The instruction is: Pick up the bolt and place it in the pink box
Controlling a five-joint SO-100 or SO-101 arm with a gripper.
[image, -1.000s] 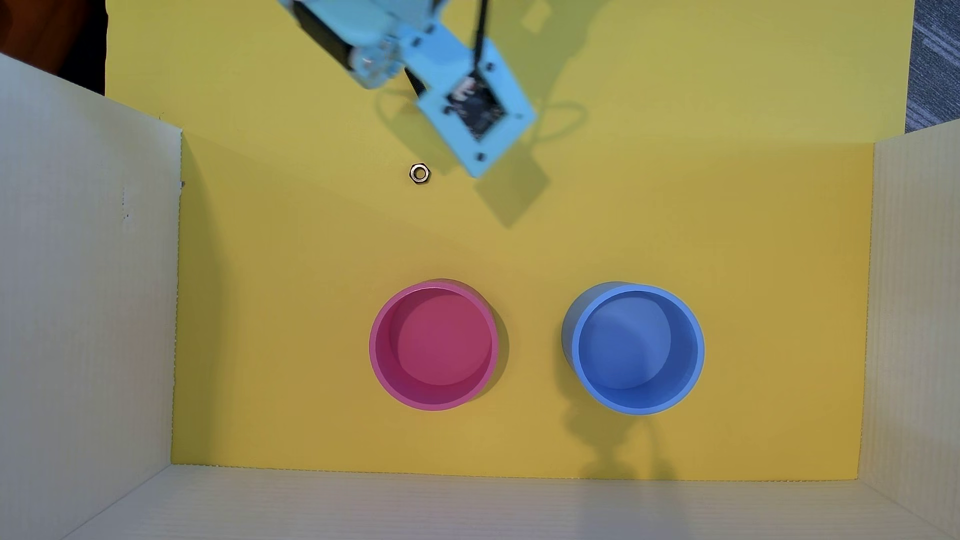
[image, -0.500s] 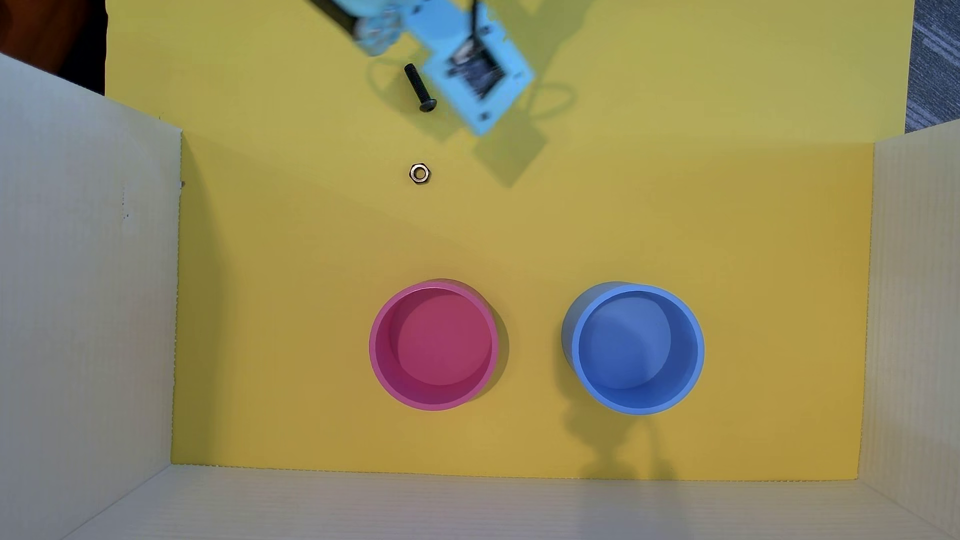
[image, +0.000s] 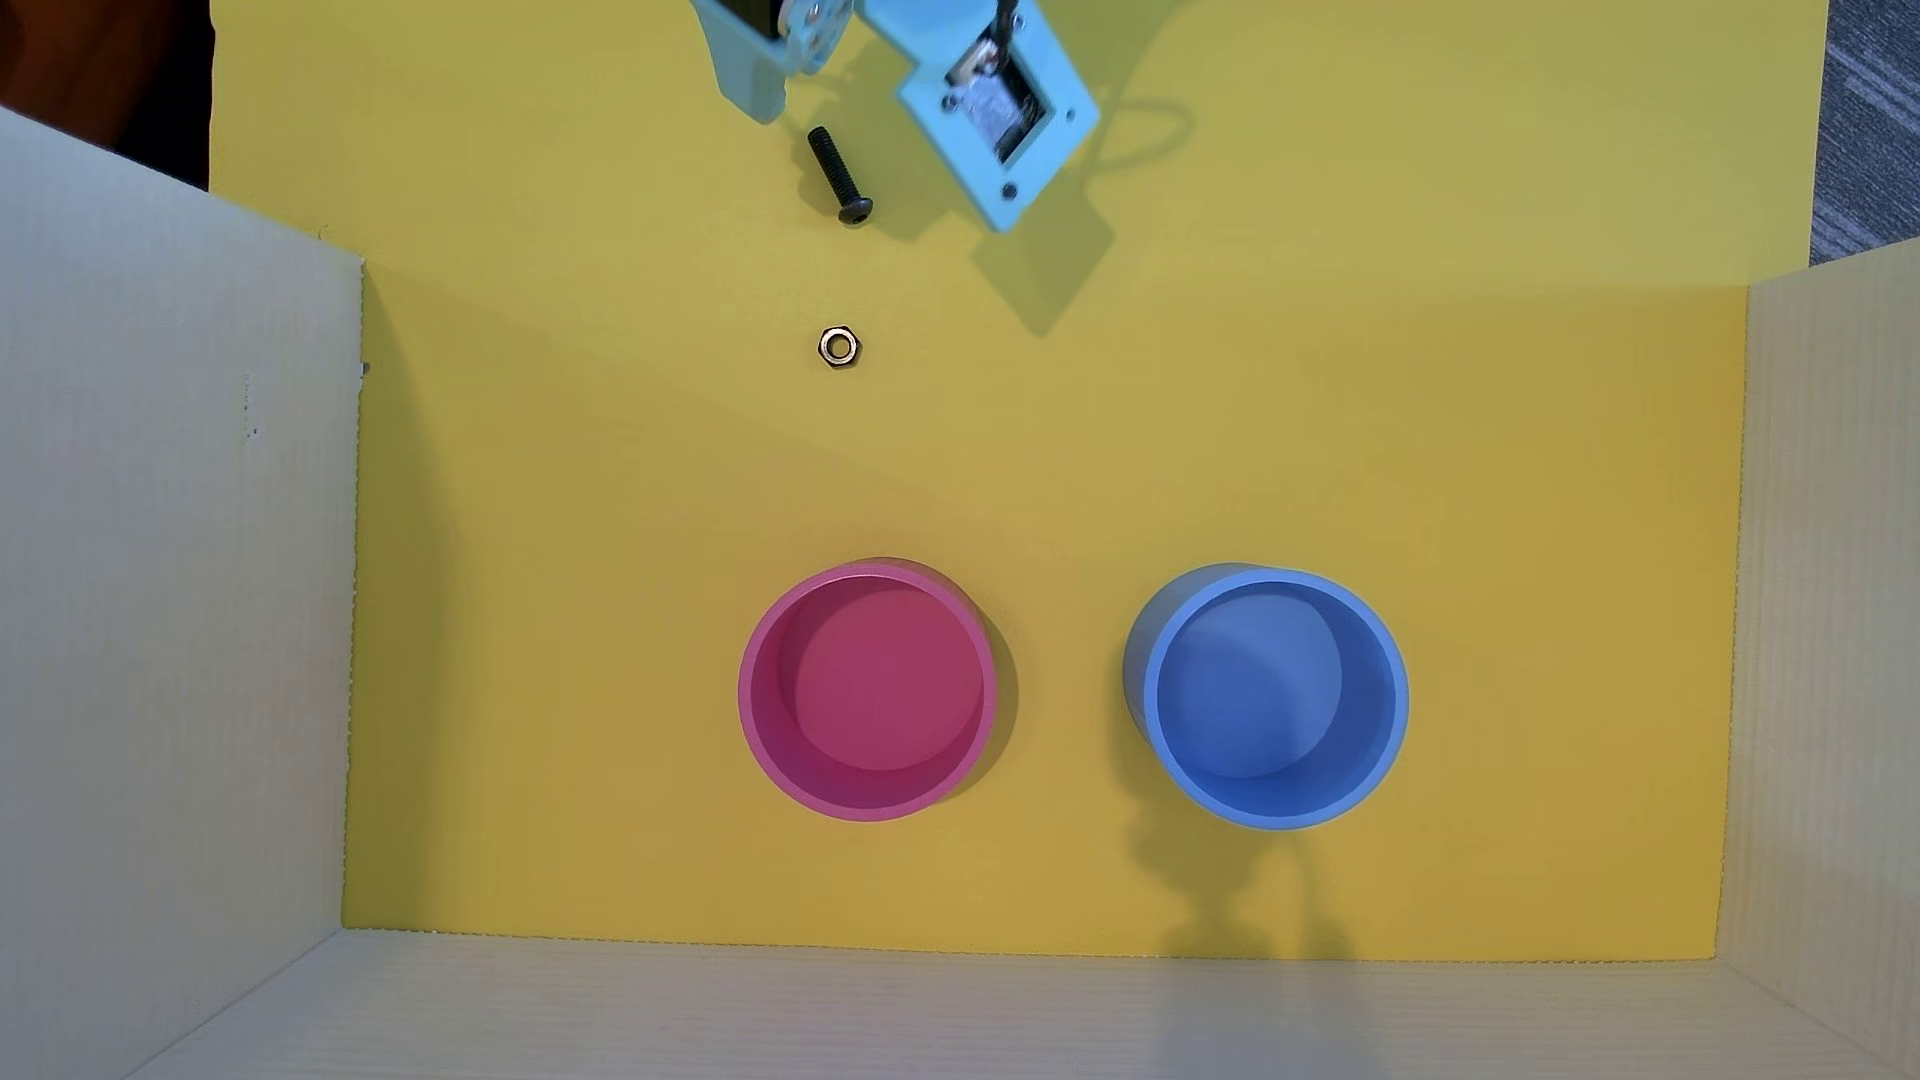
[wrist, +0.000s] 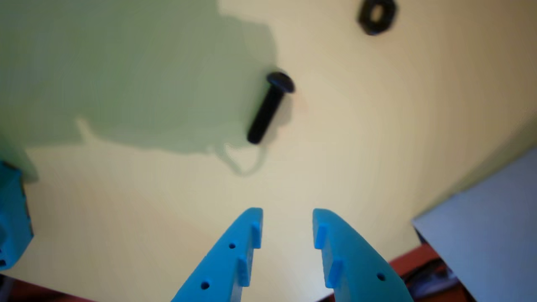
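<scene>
Seen from overhead, the bolt (image: 840,176) lies flat on the yellow mat (image: 582,498), a nut (image: 838,347) just below it; farther down stand the pink box (image: 868,693) and, to its right, a blue cup (image: 1267,697). In the wrist view, the gripper (wrist: 287,219) hangs parted and empty, away from the bolt (wrist: 268,108).

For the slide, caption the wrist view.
Open gripper poised short of the black bolt lying on the yellow sheet.
</scene>
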